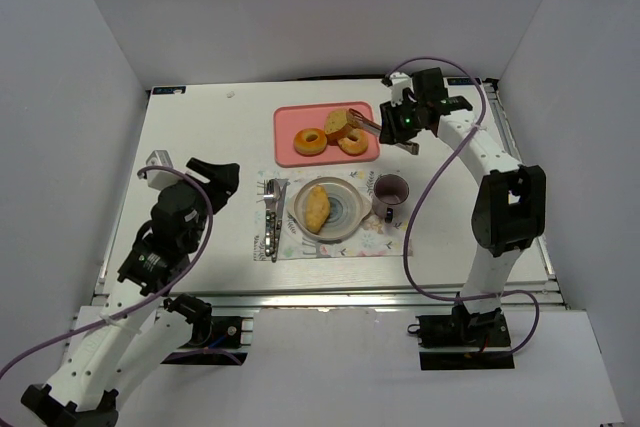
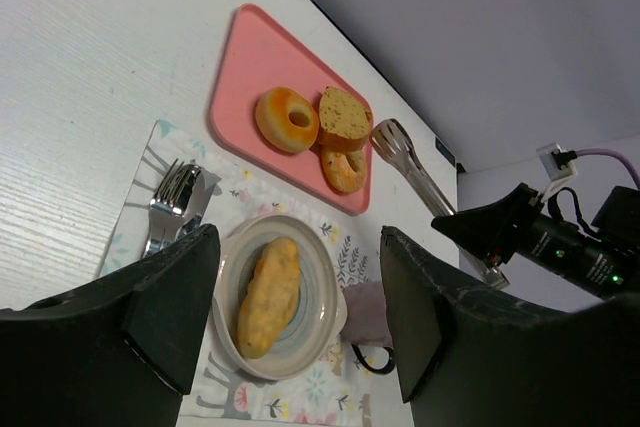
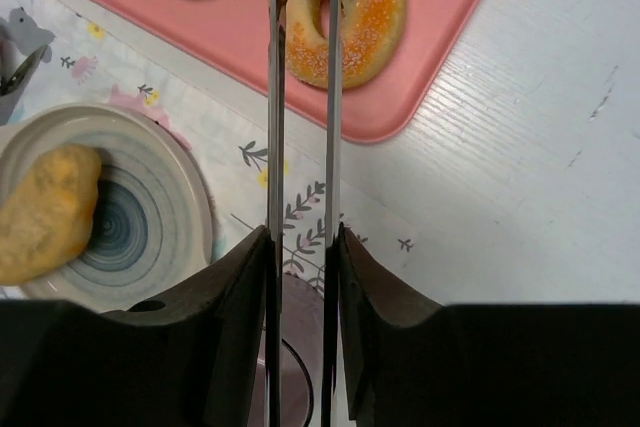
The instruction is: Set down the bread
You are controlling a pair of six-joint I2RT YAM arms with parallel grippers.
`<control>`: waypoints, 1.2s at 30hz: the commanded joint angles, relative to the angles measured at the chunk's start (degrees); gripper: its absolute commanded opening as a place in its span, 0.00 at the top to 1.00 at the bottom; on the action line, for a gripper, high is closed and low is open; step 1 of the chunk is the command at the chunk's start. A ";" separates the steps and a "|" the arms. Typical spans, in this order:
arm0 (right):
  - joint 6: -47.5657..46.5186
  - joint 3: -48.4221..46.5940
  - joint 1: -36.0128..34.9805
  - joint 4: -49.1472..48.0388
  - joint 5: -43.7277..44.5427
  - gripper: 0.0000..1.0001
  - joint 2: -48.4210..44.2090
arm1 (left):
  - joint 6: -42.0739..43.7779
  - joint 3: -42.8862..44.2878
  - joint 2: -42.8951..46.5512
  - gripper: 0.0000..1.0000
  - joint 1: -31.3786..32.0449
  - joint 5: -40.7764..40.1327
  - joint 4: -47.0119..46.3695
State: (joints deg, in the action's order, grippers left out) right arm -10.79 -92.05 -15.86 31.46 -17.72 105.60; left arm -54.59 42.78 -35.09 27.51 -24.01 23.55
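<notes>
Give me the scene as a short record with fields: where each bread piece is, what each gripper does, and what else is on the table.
plate bread: one piece lying on the plate, on the placemat
tray bread: one piece on the pink tray, beside two donuts
right gripper: partly open, holding the tongs; their tips reach the tray bread
left gripper: open, holds nothing
other: mug right of the plate, cutlery left of it

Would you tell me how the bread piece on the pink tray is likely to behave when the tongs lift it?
The bread piece shows a porous cut crumb, so it is probably light and squashes easily. Seemingly propped on edge beside a donut, it may topple if nudged.
</notes>
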 commanded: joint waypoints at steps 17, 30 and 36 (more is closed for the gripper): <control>20.36 -5.16 3.03 -5.27 -4.44 0.56 3.82 | 0.10 2.04 -4.99 0.26 0.09 -0.25 0.88; 25.20 -3.05 2.76 -6.33 -7.42 0.50 6.02 | 0.45 2.57 -6.74 0.26 0.09 0.10 0.79; 25.02 -2.78 2.59 -6.33 -5.40 0.50 7.16 | 0.53 3.01 -6.92 0.26 0.09 -0.16 0.97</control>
State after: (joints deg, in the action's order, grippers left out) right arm 13.39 -95.24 -12.99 27.00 -23.20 112.14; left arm -54.48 43.35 -42.11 27.51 -24.01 24.82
